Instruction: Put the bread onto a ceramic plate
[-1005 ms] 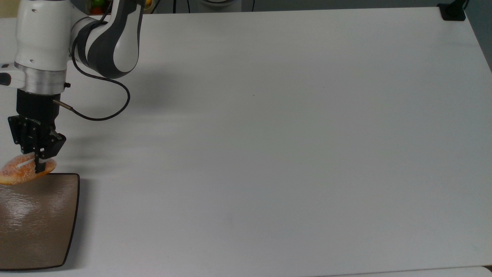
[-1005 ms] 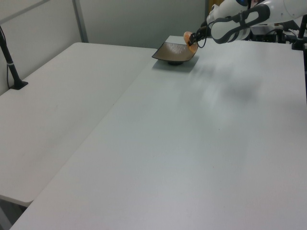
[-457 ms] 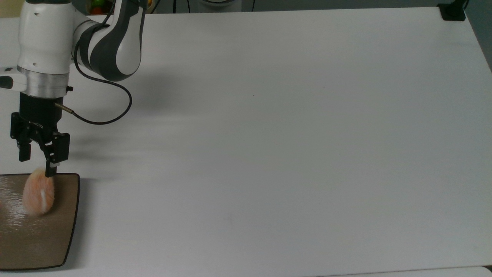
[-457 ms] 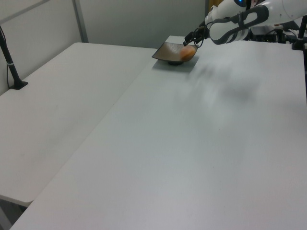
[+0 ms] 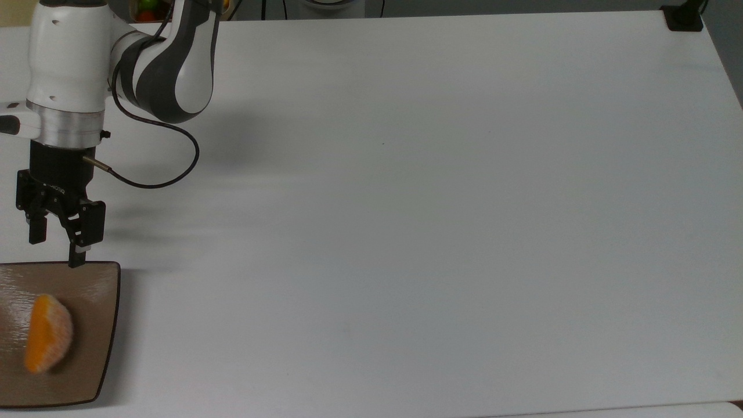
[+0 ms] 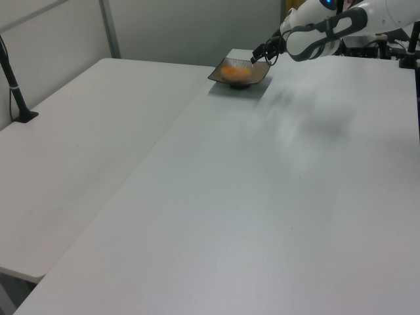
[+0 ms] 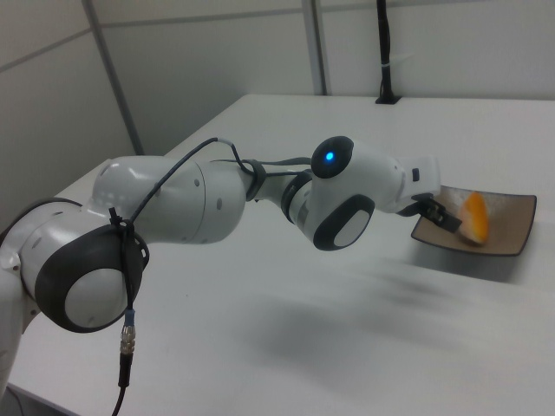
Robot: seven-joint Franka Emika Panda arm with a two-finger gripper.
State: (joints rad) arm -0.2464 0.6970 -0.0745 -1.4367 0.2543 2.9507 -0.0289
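Bread [image 5: 47, 332] lies inside the ceramic plate [image 5: 93, 360] at the top view's lower left, and we judge it light and soft, the sort of thing that yields under a squeeze and sheds its sugary crust if pinched hard. If we had to take hold of it again, we would close gently across its short width near the middle, from above, since the glossy plate would let it slide if we pushed it sideways. It looks like a small oval bun, bright orange along one side and pale and speckled along the other, somewhat smeared in the top view, which suggests it may not be fully at rest. In the left view it shows as an orange spot [image 6: 231, 69] in the hollow of the plate [image 6: 257, 72], and in the right view it leans [image 7: 473, 217] against the dished inner surface [image 7: 512, 227]. The plate is tan-brown, squarish with rounded corners and a thin dark rim, much larger than the bun. Our gripper [image 5: 57, 247] hangs empty just beyond the plate's far edge, its fingers [image 5: 76, 255] spread apart and touching nothing, well clear of the bread. We judge the placing done.
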